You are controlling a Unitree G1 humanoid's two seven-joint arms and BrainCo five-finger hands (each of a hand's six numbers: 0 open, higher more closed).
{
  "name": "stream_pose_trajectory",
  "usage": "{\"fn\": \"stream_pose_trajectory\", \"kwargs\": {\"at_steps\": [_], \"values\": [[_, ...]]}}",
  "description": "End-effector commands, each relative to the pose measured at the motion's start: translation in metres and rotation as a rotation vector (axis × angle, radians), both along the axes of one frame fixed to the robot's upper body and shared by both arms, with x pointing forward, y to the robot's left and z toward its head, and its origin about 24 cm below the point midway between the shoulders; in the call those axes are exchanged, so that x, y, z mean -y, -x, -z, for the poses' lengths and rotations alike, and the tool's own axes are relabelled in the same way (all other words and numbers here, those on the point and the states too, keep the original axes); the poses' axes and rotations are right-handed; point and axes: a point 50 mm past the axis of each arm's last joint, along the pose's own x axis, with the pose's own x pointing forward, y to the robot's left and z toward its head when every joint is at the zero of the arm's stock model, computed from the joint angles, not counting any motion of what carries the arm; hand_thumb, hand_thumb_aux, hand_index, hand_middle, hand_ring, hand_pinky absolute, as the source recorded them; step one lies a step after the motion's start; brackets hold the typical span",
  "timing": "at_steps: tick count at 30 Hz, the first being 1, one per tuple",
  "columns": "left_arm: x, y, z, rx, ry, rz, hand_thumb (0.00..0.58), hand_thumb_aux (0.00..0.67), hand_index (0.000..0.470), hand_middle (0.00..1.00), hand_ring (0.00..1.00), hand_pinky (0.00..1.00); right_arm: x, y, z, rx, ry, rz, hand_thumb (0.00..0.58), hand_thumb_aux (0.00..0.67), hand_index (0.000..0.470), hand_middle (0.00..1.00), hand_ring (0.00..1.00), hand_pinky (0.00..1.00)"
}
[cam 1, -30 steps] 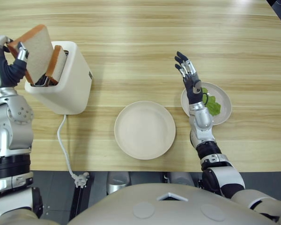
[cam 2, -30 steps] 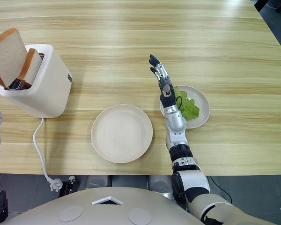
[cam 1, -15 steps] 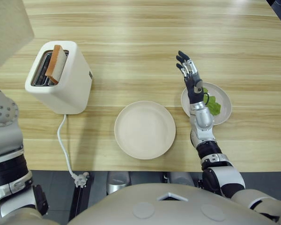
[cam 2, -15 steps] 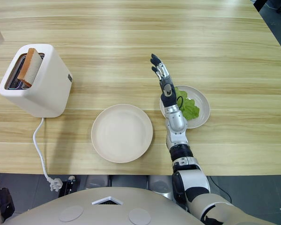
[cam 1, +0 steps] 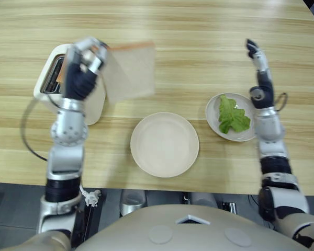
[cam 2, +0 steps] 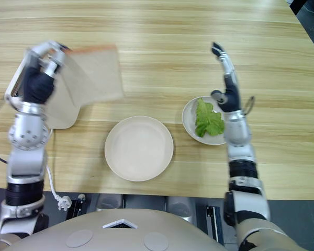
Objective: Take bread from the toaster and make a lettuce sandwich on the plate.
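Bread slice (cam 1: 130, 70) gripped at one edge by left hand (cam 1: 82, 70), hanging tilted in the air just beside white toaster (cam 1: 96, 104) and up-left of plate (cam 1: 165, 157); probably held that way for a flat drop onto the plate. Pale, soft-looking crumb, brown crust, squarish. Plate round, shallow, matte cream. Lettuce (cam 1: 231, 114) crinkled and green, lying in small dish (cam 1: 249, 137) near the plate. Right hand (cam 1: 260, 73) raised beside that dish, fingers stretched out, grasping nothing, moving, likely getting ready to take the lettuce. Striped light wood counter (cam 1: 199, 42).
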Motion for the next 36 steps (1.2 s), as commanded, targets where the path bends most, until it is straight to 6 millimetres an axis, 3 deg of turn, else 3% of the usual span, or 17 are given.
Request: {"fn": "stream_pose_trajectory", "kwargs": {"at_steps": [1,8,11,16,28,29,30,31,32,36], "values": [[0.016,0.012,0.033,-0.204,0.046,0.107,0.580,0.670,0.460,1.00,1.00,1.00,0.023,0.005,0.006,-0.053,0.176,0.116,0.000,0.000,0.000,0.00,0.00,0.00],[0.025,0.025,0.066,-0.411,0.101,0.150,0.580,0.670,0.460,1.00,1.00,1.00,0.048,0.008,0.037,-0.155,0.740,0.268,0.000,0.000,0.000,0.00,0.00,0.00],[0.027,0.028,0.075,-0.458,0.112,0.137,0.580,0.670,0.460,1.00,1.00,1.00,0.053,0.012,0.051,-0.162,0.873,0.283,0.000,0.000,0.000,0.00,0.00,0.00],[0.030,0.030,0.090,-0.529,0.134,0.120,0.580,0.670,0.460,1.00,1.00,1.00,0.054,0.016,0.065,-0.173,0.926,0.274,0.000,0.000,0.000,0.00,0.00,0.00],[0.027,0.030,0.119,-0.618,-0.008,0.068,0.580,0.670,0.460,1.00,1.00,1.00,0.052,0.014,0.067,-0.166,0.910,0.249,0.000,0.000,0.000,0.00,0.00,0.00],[0.027,0.031,0.121,-0.621,-0.037,0.070,0.577,0.625,0.429,1.00,1.00,1.00,0.052,0.014,0.068,-0.165,0.908,0.248,0.000,0.000,0.000,0.00,0.00,0.00],[0.027,0.031,0.122,-0.622,-0.055,0.071,0.577,0.625,0.429,1.00,1.00,1.00,0.052,0.014,0.068,-0.165,0.907,0.247,0.000,0.000,0.000,0.00,0.00,0.00],[0.027,0.032,0.122,-0.618,-0.074,0.066,0.343,0.242,0.166,1.00,1.00,1.00,0.052,0.014,0.068,-0.165,0.906,0.245,0.000,0.000,0.000,0.00,0.00,0.00],[0.027,0.032,0.123,-0.609,-0.103,0.056,0.000,0.000,0.000,1.00,1.00,1.00,0.051,0.014,0.068,-0.163,0.905,0.240,0.000,0.000,0.000,0.00,0.00,0.00],[0.025,0.030,0.122,-0.571,-0.168,0.022,0.000,0.000,0.000,1.00,1.00,1.00,0.049,0.014,0.069,-0.164,0.903,0.232,0.000,0.000,0.000,0.00,0.00,0.00]]}}
